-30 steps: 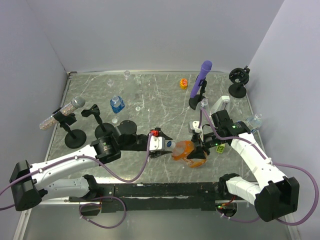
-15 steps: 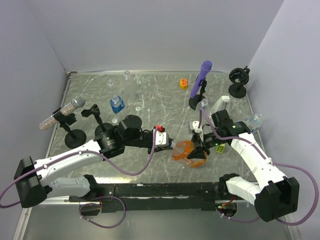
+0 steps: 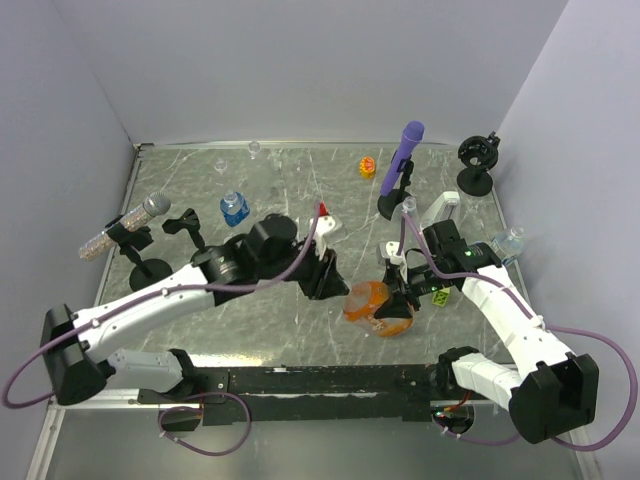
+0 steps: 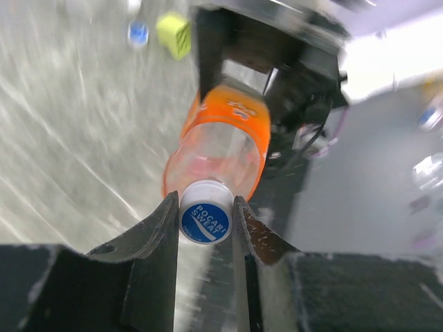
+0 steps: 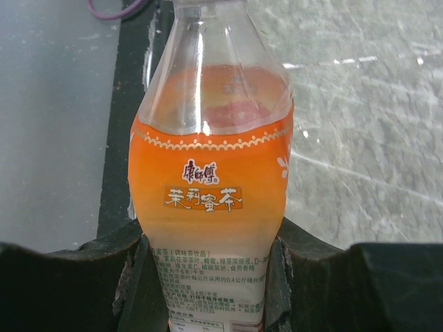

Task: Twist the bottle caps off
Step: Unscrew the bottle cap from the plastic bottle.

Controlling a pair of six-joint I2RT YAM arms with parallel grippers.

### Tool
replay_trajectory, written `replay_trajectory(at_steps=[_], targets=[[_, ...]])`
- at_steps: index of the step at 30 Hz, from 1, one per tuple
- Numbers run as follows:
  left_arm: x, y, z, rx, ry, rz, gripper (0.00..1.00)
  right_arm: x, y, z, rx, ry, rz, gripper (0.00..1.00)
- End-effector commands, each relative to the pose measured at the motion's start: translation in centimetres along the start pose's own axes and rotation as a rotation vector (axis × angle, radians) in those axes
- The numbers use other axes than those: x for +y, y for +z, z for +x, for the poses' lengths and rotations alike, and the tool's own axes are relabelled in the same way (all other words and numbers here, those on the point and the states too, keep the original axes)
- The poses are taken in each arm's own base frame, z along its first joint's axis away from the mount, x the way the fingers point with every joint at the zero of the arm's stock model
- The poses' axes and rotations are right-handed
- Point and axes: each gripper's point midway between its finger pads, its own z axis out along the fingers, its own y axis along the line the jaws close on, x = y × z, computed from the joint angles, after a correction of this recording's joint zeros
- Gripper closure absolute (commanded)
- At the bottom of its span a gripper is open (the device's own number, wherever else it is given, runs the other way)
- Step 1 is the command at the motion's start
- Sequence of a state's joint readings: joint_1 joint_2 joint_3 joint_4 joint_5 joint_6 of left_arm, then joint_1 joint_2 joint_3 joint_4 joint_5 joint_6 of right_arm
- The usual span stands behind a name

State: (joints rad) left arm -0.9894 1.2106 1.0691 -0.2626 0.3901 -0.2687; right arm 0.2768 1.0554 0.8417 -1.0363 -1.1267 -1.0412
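The orange squarish bottle [image 3: 366,300] lies sideways well above the table front of centre, held between my two grippers. My right gripper [image 3: 398,300] is shut on its labelled lower body [image 5: 211,207], one finger on each side. My left gripper [image 3: 335,288] is shut on the bottle's white cap with a blue top [image 4: 205,221], which sits at the neck end of the orange bottle [image 4: 225,142]. Both left fingers [image 4: 156,235] touch the cap's sides. The left wrist is rolled over, its red part pointing to the back.
A blue-labelled bottle [image 3: 235,208] stands back left, a clear bottle [image 3: 510,240] at the right wall. An orange-yellow cap [image 3: 367,166], a purple stick on a stand [image 3: 404,152], black stands [image 3: 477,160] and a clamped microphone [image 3: 128,222] surround the area. A yellow-green block [image 4: 173,34] lies beyond the bottle.
My left gripper has closed at the bottle's neck end and its wrist has rolled, the red part swinging from near the bottle to the back. The right arm and bottle stay put.
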Motion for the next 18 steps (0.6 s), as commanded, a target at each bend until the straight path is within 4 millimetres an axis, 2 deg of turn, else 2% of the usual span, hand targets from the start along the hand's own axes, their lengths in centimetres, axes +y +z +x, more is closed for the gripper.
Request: replay_trajectory(at_steps=[1, 5, 6, 9, 11, 14, 18], targets=[[-1.6, 0.6, -0.6, 0.059, -0.534, -0.049, 0.99, -0.4, 0.1, -0.5, -0.014, -0.08, 0.006, 0.8], [-2.1, 0.6, -0.9, 0.044, -0.643, -0.072, 0.99, -0.5, 0.1, -0.4, -0.012, -0.077, 0.005, 0.8], [-1.7, 0.5, -1.0, 0.043, -0.64, -0.105, 0.93, -0.5, 0.1, -0.4, -0.011, -0.076, 0.006, 0.8], [-1.3, -0.1, -1.5, 0.02, -0.626, -0.143, 0.51, -0.6, 0.1, -0.3, -0.008, -0.074, 0.009, 0.8], [-1.5, -0.6, -2.1, -0.006, -0.611, -0.132, 0.31, -0.5, 0.1, -0.3, -0.008, -0.076, 0.008, 0.8], [-1.4, -1.4, -2.8, -0.05, -0.582, -0.139, 0.16, -0.5, 0.1, -0.3, -0.008, -0.076, 0.008, 0.8], [-1.2, -3.0, -3.5, -0.101, -0.512, -0.153, 0.12, -0.5, 0.1, -0.3, -0.008, -0.074, 0.008, 0.8]])
